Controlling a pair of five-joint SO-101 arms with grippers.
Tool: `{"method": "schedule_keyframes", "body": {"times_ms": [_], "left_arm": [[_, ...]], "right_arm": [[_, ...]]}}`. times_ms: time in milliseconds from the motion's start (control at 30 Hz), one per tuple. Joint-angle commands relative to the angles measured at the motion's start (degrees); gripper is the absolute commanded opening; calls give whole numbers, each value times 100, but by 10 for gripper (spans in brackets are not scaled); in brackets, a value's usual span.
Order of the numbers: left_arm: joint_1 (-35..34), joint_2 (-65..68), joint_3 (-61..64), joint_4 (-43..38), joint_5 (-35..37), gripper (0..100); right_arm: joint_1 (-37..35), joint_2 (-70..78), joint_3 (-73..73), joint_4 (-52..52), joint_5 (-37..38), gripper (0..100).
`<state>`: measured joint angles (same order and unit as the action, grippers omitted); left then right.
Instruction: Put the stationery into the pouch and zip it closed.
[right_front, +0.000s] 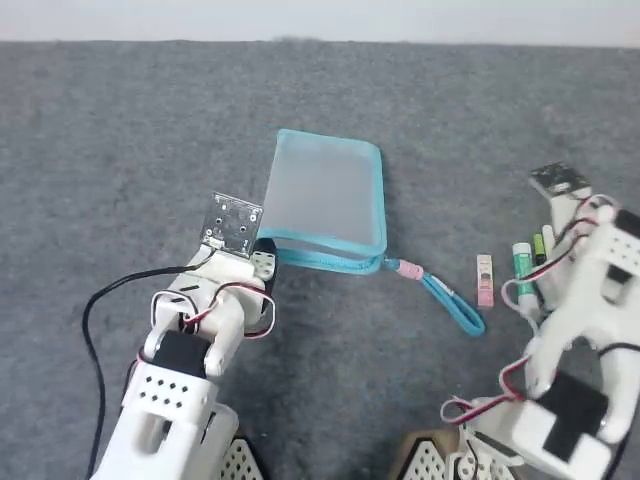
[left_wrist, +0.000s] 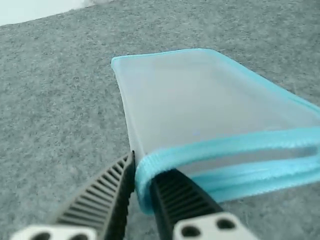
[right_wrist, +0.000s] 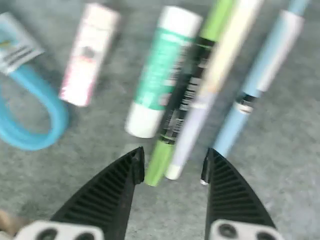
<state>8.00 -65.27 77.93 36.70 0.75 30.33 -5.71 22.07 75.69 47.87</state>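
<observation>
Grey table (right_front: 120, 130): left end effector (left_wrist: 142, 175) pinches the pouch (left_wrist: 200, 100) corner, right end effector (right_wrist: 172, 157) spread above pens (right_wrist: 220, 75)

The pouch (right_front: 325, 200) lies mid-frame, its strap (right_front: 455, 308) trailing lower right toward what may be an eraser (right_front: 485, 279), with the glue stick (right_front: 523, 262) and pens (right_front: 547, 243) beyond.
</observation>
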Motion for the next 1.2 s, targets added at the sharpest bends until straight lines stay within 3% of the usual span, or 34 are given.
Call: {"method": "schedule_keyframes", "body": {"times_ms": [0,133,567,667,733,900,1167], "left_arm": [[44,-158,-31,0,79,10],[44,-158,-31,0,79,10],[44,-158,-31,0,79,10],[44,-158,-31,0,79,11],[44,-158,-31,-9,79,11],[44,-158,-4,-132,79,11],[44,-158,66,-290,114,11]], "right_arm": [[426,347,-615,-75,290,173],[681,1165,-932,-189,686,173],[848,2809,-1582,-576,747,171],[857,2932,-1582,-629,738,112],[857,2923,-1582,-655,703,9],[848,2510,-1591,-453,457,9],[338,444,-1582,769,-53,6]]}}
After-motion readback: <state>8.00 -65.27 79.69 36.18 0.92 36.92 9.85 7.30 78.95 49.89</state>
